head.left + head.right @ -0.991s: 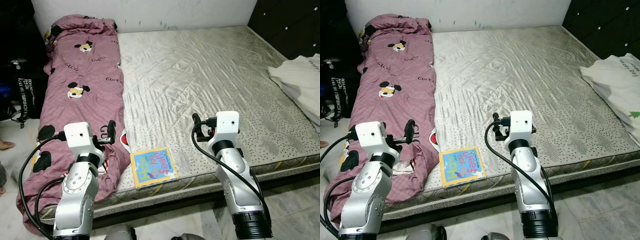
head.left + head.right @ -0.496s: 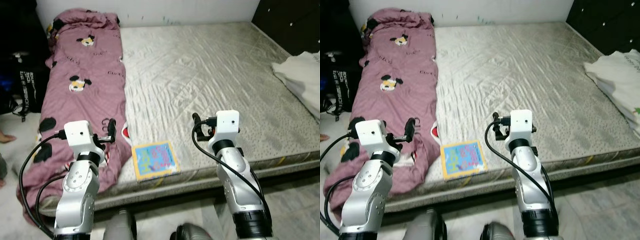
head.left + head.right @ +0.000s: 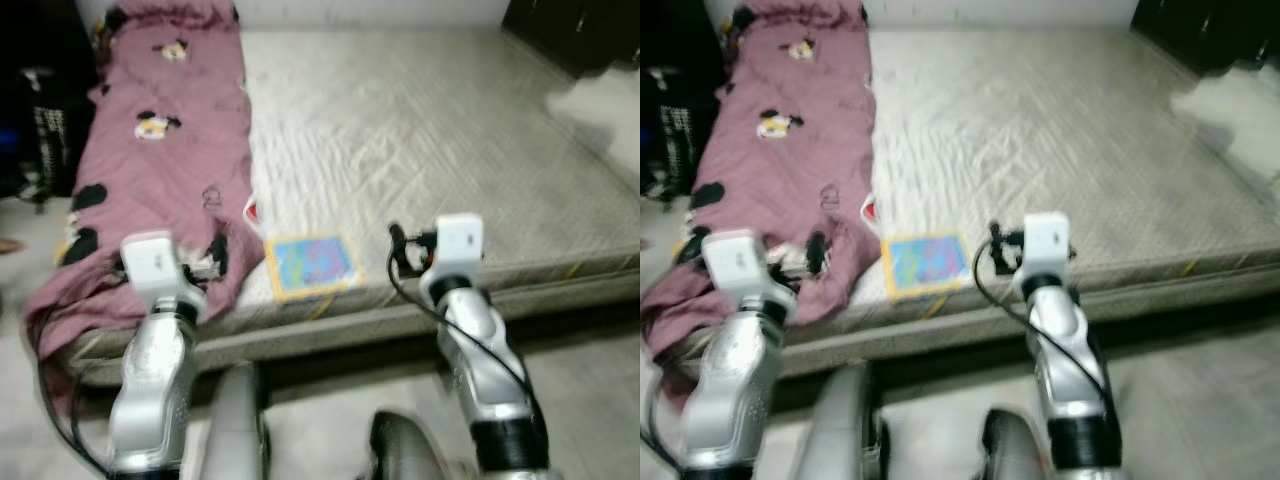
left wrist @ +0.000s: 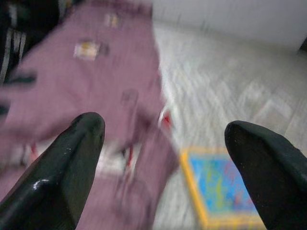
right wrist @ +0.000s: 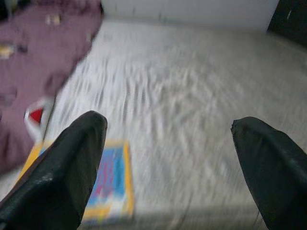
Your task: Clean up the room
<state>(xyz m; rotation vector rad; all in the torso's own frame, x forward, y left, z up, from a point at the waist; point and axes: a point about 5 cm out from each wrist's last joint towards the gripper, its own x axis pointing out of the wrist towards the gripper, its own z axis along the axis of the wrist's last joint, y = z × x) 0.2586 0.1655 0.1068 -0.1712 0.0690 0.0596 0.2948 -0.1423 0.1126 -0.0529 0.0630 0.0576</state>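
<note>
The left gripper [image 4: 163, 158] is held in the air at the near edge of the mattress, its two black fingers [image 4: 72, 167] spread wide apart with nothing between them. Through that gap the pink blanket and the picture book can be made out, though all is blurred. In the head views the left gripper [image 3: 215, 258] is seen over the lower end of the blanket, near the bed's front edge.

The right gripper [image 5: 168, 167] is likewise spread wide and holds nothing; between its fingers [image 5: 67, 167] the grey mattress surface and a corner of the book are seen. In the head views the right gripper [image 3: 397, 245] is raised over the front edge of the mattress, to the right of the book and apart from it.

A picture book [image 3: 310, 265] with a yellow border and a blue cover lies flat on the mattress [image 3: 420, 150] close to its near edge, between the two grippers and just beside the blanket's edge. A pink blanket [image 3: 160, 150] printed with cartoon mouse figures is stretched along the left side of the bed, its lower end hanging over the front edge. A small red and white item [image 3: 253, 210] lies at the blanket's edge just beyond the book; what it is cannot be told. A white cloth [image 3: 600, 100] is seen at the far right of the bed, blurred. A dark bag [image 3: 45, 120] stands on the floor to the left of the bed.
</note>
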